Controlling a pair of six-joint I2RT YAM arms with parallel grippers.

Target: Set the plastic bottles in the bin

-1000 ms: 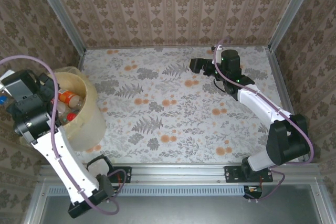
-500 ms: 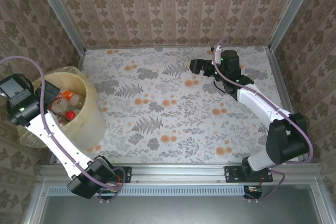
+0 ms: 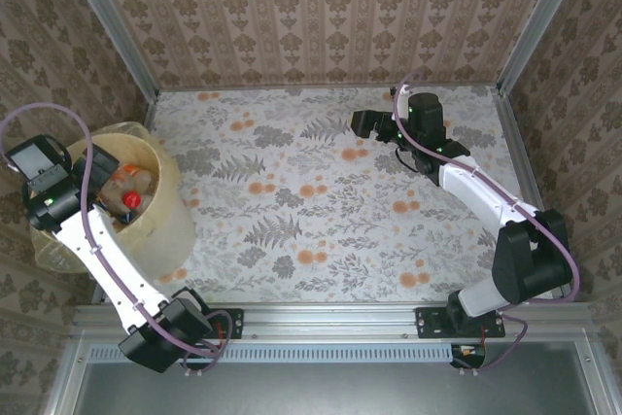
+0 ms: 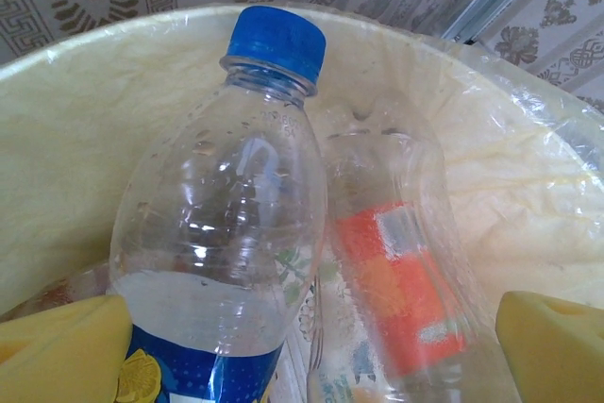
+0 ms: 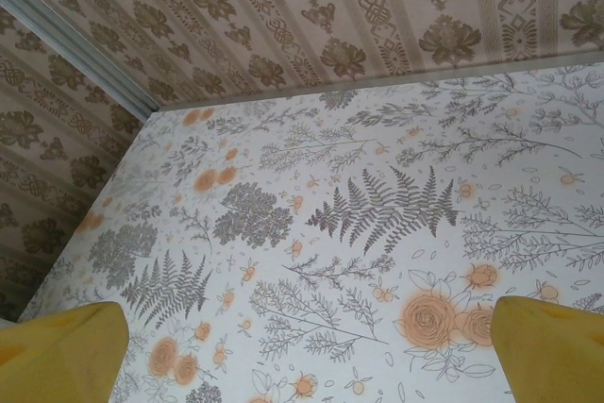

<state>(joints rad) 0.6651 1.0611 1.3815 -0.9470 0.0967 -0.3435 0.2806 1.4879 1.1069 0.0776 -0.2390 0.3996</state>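
Two in crinkly-lined bin (image 4: 75, 139): rounded clear blue-capped bottle (image 4: 222, 224), orange-labelled bottle (image 4: 396, 271). Left gripper (image 4: 311, 327), right gripper (image 5: 307, 327) splayed, empty.

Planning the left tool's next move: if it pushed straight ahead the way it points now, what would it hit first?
Probably the blue-capped bottle, right in front of the left tool inside the bin, though depth is unclear.

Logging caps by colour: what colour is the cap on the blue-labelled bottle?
Blue. The bottle has its cap clearest in the left wrist view.
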